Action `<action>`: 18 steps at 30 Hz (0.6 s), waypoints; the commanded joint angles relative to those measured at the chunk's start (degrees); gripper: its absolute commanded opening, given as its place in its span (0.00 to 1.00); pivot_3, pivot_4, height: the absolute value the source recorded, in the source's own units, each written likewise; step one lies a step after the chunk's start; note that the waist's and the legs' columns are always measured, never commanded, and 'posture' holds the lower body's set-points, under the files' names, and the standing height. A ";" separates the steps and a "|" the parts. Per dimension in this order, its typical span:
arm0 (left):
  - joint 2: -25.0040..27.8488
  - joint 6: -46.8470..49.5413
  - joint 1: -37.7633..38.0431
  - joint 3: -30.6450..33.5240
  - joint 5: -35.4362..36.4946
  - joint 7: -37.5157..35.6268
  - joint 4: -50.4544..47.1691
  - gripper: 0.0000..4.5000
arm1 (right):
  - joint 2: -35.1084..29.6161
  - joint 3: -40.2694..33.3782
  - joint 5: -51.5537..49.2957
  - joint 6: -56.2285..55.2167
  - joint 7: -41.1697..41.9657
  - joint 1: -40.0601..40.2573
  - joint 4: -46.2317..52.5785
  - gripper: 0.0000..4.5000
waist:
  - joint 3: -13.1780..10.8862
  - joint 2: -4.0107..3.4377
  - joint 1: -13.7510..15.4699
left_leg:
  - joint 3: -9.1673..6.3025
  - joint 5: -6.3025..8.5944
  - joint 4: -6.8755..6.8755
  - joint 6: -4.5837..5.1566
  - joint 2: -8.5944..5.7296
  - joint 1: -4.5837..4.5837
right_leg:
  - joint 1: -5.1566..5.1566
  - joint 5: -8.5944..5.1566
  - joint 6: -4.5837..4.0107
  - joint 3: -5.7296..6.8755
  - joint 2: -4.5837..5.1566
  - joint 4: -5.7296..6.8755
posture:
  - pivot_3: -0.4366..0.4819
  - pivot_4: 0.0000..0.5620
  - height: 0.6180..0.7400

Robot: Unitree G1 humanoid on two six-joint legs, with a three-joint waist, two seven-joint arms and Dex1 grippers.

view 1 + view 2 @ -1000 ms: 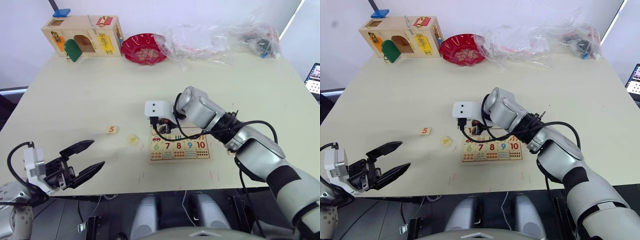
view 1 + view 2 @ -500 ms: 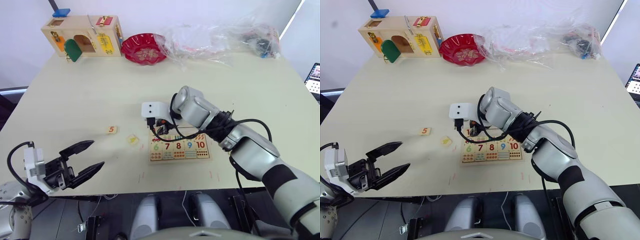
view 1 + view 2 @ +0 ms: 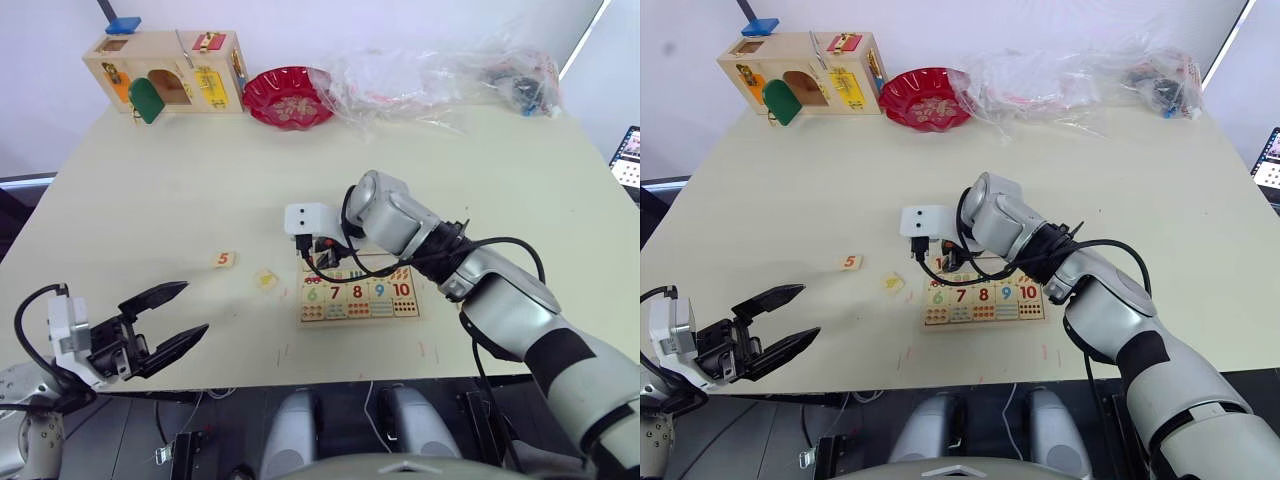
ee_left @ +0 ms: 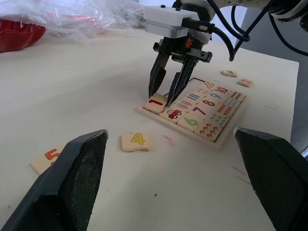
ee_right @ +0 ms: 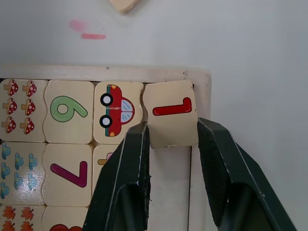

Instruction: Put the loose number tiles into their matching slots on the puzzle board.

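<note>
Looking down from the head camera, the puzzle board [image 3: 358, 288] lies near the table's [image 3: 150, 200] front edge, with the right gripper [image 4: 167, 94] lowered over its upper left corner. The 5 tile [image 3: 224, 259] and the 4 tile [image 3: 265, 279] lie loose on the table to the board's left, the 4 closer to it. The left gripper [image 3: 170, 318] hovers off the front left edge, fingers spread wide and holding nothing. From the left wrist, two more loose tiles [image 4: 238, 77] lie beyond the board. From the right wrist, the red 1 tile [image 5: 170, 120] sits tilted in the corner slot beside the car picture [image 5: 118, 108], the fingers [image 5: 126, 168] standing at either side of it, parted.
</note>
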State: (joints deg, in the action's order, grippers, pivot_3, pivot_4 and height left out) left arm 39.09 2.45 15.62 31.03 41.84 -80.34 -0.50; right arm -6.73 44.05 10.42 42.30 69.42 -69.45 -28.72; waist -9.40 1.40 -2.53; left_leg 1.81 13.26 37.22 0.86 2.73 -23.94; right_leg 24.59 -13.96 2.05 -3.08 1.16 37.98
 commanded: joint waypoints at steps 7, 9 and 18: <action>0.91 0.00 -1.04 0.41 -0.03 -0.53 0.07 1.00 | 0.25 -1.24 0.66 -0.51 0.78 -1.35 0.86 0.22 | 0.00 0.00 0.00 | 0.00 0.00 0.00 0.00 0.00 -0.04 | 0.00 0.01 0.00 0.00 -0.01 0.00 | 0.48 0.27 1.00; 0.90 0.04 -0.96 0.50 -0.01 -0.60 0.01 1.00 | 0.28 -1.16 0.68 -0.48 0.92 -1.24 1.07 0.22 | 0.00 0.00 -0.02 | 0.01 0.00 0.00 0.00 0.00 -0.04 | 0.00 0.01 0.01 -0.01 0.00 0.00 | 0.48 0.27 1.00; 0.80 -0.02 -0.27 0.85 0.04 -0.63 -0.33 1.00 | 0.50 -1.19 0.73 -0.54 1.27 -1.16 1.38 0.22 | 0.00 0.00 -0.01 | 0.01 0.00 -0.01 0.00 0.00 -0.04 | 0.01 0.00 0.00 0.00 0.00 0.00 | 0.48 0.27 1.00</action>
State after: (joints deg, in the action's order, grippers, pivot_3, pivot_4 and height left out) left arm 39.09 2.45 14.95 30.91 41.75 -80.80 -0.29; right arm -6.52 44.05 10.99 42.25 70.44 -69.45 -28.75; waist -9.40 1.40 -2.54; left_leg 1.81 13.26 37.21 0.86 2.73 -23.99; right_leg 24.60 -13.96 2.05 -3.08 1.15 37.98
